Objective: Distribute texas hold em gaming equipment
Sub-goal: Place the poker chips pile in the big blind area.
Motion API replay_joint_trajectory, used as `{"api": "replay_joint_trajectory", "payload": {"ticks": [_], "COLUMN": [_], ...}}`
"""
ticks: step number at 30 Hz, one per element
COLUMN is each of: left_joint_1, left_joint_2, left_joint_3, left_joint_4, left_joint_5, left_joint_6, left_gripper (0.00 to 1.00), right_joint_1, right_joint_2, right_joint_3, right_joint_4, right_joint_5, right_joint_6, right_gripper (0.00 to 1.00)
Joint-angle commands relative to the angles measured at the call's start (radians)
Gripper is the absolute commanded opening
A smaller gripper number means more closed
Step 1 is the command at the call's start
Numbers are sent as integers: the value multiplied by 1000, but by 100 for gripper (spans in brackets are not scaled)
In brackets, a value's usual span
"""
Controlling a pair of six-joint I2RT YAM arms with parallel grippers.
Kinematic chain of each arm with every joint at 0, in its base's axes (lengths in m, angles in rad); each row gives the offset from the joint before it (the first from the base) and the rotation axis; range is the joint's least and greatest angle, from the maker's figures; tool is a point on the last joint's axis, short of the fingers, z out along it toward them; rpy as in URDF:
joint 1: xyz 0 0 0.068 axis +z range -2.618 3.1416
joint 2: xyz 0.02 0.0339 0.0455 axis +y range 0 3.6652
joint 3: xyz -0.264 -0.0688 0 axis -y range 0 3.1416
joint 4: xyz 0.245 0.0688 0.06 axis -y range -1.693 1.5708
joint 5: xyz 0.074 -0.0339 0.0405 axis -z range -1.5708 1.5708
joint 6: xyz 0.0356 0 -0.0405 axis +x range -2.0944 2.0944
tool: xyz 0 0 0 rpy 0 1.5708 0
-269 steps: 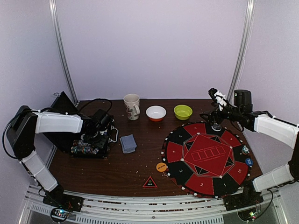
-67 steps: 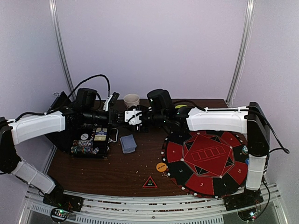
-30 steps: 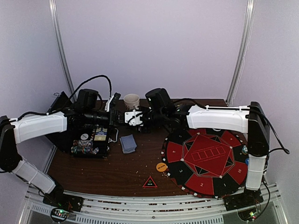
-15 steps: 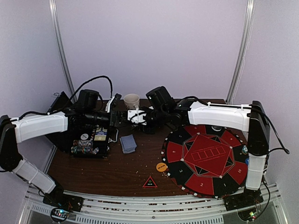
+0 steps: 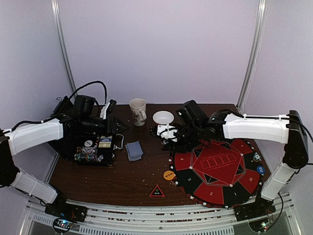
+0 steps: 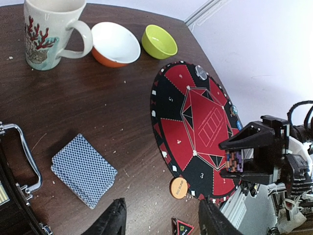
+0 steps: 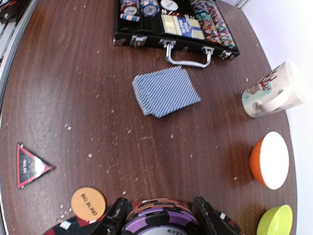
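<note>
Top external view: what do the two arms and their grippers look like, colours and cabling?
Left arm and right arm match: white shell links between black cylindrical joints, with black cables looping off them. Left gripper and right gripper are black with two blunt fingers; small white fittings sit behind the fingers.

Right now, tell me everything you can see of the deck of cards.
The deck of cards is a loose stack lying face down and flat on the dark wooden table, between the black chip case and the round red-and-black mat, apart from both. The backs are blue-grey with a fine crosshatch; pale edges show where the cards sit slightly askew. Only the table touches it.
</note>
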Motion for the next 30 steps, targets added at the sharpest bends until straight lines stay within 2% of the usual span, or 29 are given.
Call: {"api": "replay_joint_trajectory", "payload": {"ticks": [1, 9, 19, 30], "left_joint_1": [5, 5, 4, 5], "left_joint_2": [-23, -76, -108, -95], "left_joint_3": [-14, -32, -54, -30], "left_joint_4": [-35, -71, -97, -116], "left_joint_5": [-37, -71, -97, -110], "left_joint_6": [49, 69, 68, 78], "left_gripper": [52, 55, 56, 56], "right_joint_1": [9, 127, 200, 196], "right_joint_2": [-94, -130, 9, 87], "right_joint_3": [-147, -345, -359, -346], "right_joint_4": [-28, 60, 170, 153], "right_joint_5": [12, -26, -90, -97], "right_joint_6": [98, 184, 188, 149], "right_gripper": [0, 0, 0, 0]}}
